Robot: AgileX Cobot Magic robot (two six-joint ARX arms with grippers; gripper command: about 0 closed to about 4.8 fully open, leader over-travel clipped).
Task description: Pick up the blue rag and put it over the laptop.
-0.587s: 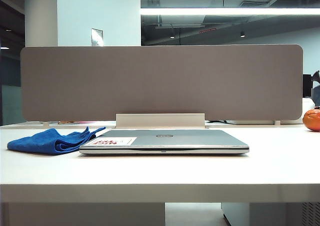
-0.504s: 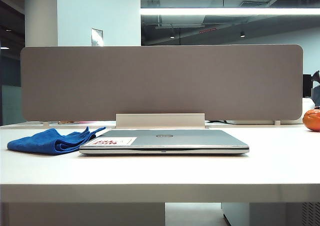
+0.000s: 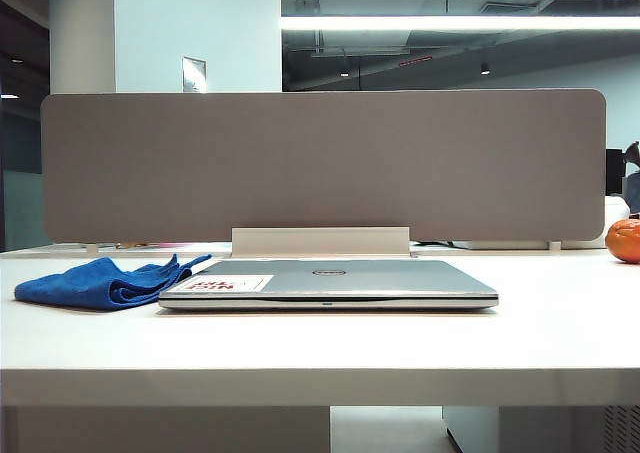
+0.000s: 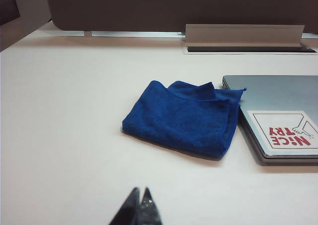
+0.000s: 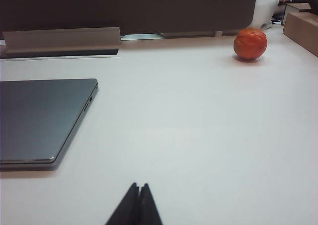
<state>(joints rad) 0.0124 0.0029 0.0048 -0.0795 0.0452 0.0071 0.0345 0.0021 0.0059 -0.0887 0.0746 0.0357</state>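
Lying closed and flat mid-table, the laptop (image 3: 328, 283) has the blue rag (image 3: 105, 282) at its 9 o'clock in the exterior view, one rag corner touching the lid's edge beside the white-and-red sticker (image 4: 283, 131). Bare white table (image 3: 320, 348) stretches wide in front of both, up to the near edge. A grey divider panel (image 3: 323, 165) walls off the far side at 12 o'clock. An orange fruit (image 5: 250, 43) sits well apart toward 3 o'clock. The left gripper (image 4: 140, 204) hangs pulled back short of the rag, tips pressed together, holding nothing. The right gripper (image 5: 138, 200) is likewise closed and empty, over bare table beside the laptop's right edge.
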